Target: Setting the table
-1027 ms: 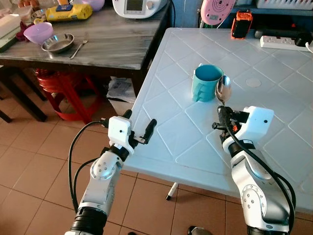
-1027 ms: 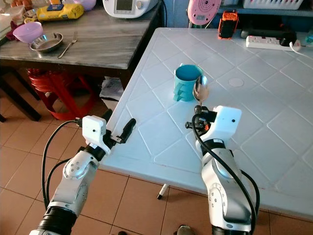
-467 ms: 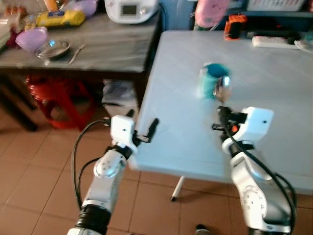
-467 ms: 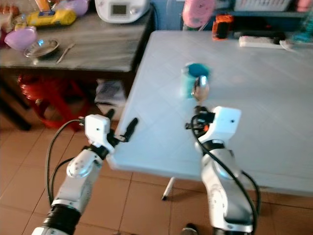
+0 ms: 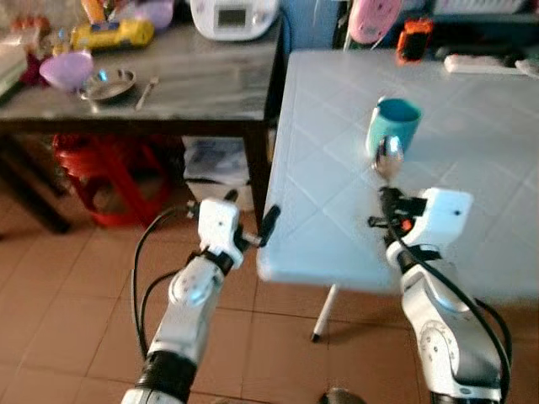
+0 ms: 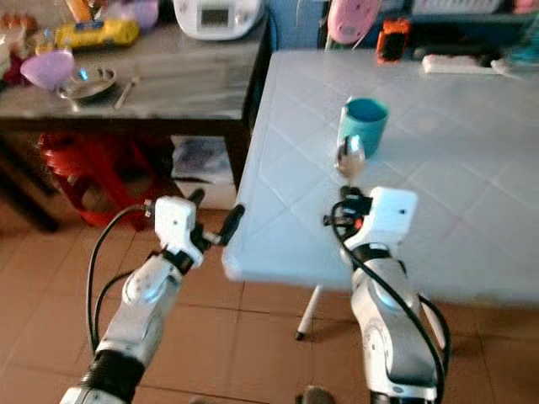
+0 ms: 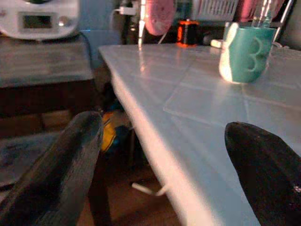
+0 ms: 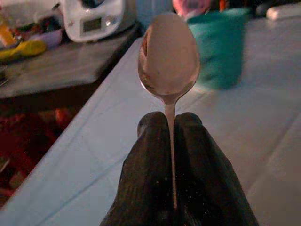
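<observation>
A metal spoon (image 5: 387, 158) stands upright with its bowl up, and my right gripper (image 5: 386, 199) is shut on its handle above the pale blue plastic table (image 5: 337, 227). The spoon's bowl (image 8: 168, 55) rises from the closed fingers (image 8: 155, 155) in the right wrist view. A teal mug (image 5: 392, 126) stands on the table just beyond the spoon. My left gripper (image 5: 251, 221) is open at the table's near left corner, holding nothing. Its two fingers (image 7: 70, 155) frame the table edge, with the teal mug (image 7: 244, 52) far off.
A dark wooden side table (image 5: 194, 67) at the left carries a steel bowl (image 5: 107, 82), a fork (image 5: 146, 87), a purple bowl (image 5: 66, 69), a yellow packet (image 5: 109, 34) and a white appliance (image 5: 232, 15). Red stools (image 5: 101, 164) stand beneath it. A power strip (image 5: 488, 64) lies at the plastic table's far side.
The whole picture has shifted: the camera has drawn back and turned, so more floor and the table's near corner show. The right gripper still holds the spoon upright; the left stays open.
</observation>
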Available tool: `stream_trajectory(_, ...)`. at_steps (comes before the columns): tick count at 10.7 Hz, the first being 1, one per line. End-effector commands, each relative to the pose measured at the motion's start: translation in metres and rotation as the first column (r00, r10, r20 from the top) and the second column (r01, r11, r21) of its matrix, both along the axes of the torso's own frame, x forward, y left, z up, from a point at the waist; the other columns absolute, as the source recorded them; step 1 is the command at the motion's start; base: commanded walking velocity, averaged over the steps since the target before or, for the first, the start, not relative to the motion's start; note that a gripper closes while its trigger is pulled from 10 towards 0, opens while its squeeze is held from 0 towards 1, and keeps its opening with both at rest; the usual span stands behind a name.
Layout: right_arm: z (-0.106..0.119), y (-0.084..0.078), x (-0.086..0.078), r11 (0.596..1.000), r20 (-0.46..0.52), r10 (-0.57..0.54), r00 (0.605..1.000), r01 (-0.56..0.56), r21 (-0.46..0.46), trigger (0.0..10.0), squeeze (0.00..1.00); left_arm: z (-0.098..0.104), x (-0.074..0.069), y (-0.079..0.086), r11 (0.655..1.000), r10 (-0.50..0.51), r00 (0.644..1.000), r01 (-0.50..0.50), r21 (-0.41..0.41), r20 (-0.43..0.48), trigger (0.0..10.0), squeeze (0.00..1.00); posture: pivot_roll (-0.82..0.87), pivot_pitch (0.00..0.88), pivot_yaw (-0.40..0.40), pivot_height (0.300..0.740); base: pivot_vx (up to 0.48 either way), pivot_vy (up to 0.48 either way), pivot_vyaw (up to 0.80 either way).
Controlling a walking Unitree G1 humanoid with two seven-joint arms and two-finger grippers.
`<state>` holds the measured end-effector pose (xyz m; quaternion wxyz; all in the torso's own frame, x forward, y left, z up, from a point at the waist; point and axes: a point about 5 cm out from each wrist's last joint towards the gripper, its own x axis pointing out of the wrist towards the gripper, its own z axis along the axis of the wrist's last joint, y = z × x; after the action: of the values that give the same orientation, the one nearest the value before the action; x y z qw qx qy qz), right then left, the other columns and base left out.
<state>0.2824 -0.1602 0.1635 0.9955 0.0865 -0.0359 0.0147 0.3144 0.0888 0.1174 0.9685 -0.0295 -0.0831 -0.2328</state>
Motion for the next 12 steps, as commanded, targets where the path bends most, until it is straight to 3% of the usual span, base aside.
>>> stream_trajectory(1, 0.005, 0.008, 0.0, 1.0, 0.024, 0.028, 0.999, -0.028, 0.003, 10.0, 0.0, -0.005, -0.001, 0.009, 0.999, 0.031, 0.999, -0.031, 0.014, -0.015, 10.0, 0.0, -0.26, 0.127, 0.102, 0.74, 0.0, 0.412, 0.0)
stream_trajectory(12, -0.001, 0.005, 0.001, 1.0, 0.02, 0.013, 1.0, -0.013, -0.015, 10.0, 0.0, -0.003, 0.001, -0.001, 0.999, 0.044, 0.999, -0.044, -0.006, -0.003, 10.0, 0.0, -0.27, 0.118, 0.102, 0.74, 0.0, 0.42, 0.0)
